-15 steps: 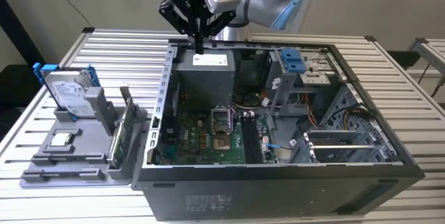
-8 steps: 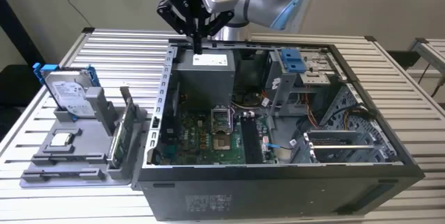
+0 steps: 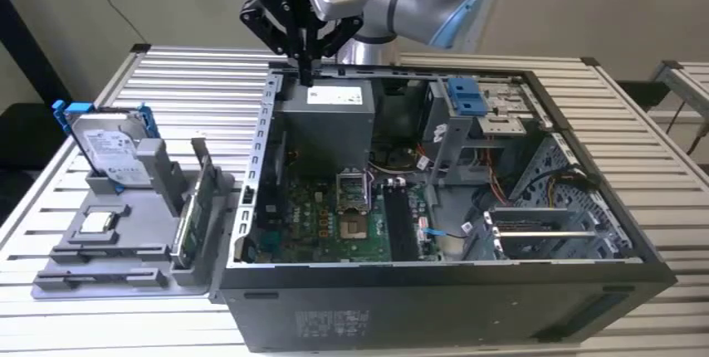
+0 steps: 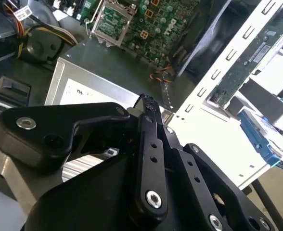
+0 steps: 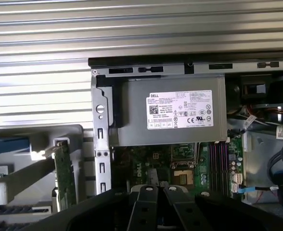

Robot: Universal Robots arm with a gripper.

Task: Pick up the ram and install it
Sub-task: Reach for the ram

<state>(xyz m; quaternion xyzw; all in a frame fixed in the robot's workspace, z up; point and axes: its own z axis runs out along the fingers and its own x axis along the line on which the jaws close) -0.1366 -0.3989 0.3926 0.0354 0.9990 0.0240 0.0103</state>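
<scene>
- The slatted tabletop (image 3: 188,70) carries everything: an open computer case (image 3: 443,307) towards the exterior view's right and a grey holder tray (image 3: 78,249) just beside it on the exterior view's left.
- Inside the case, the grey power supply (image 3: 327,129) fills the far corner nearest the tray. The green motherboard (image 3: 321,224) lies below it.
- A hard drive (image 3: 111,148) in a blue frame stands at the far end of the tray.
- The end effector (image 3: 305,73) hangs over the far edge of the power supply. Its fingers are drawn together to a narrow tip with nothing between them, and the second wrist view shows the same.
- A green circuit card (image 3: 186,228) stands on edge along the tray's case side.
- The ram (image 3: 204,173) appears to be the dark, narrow stick standing upright in the tray just beyond that card. It is well apart from the end effector.
- The dark memory slots (image 3: 397,222) run beside the processor socket. I cannot tell whether any is filled.
- Judgement: the pick has not begun, so the task is at its start.
- A grasp would call for parted fingers brought down over the stick's thin faces. They would need to stay clear of the green card and the tray's posts.
</scene>
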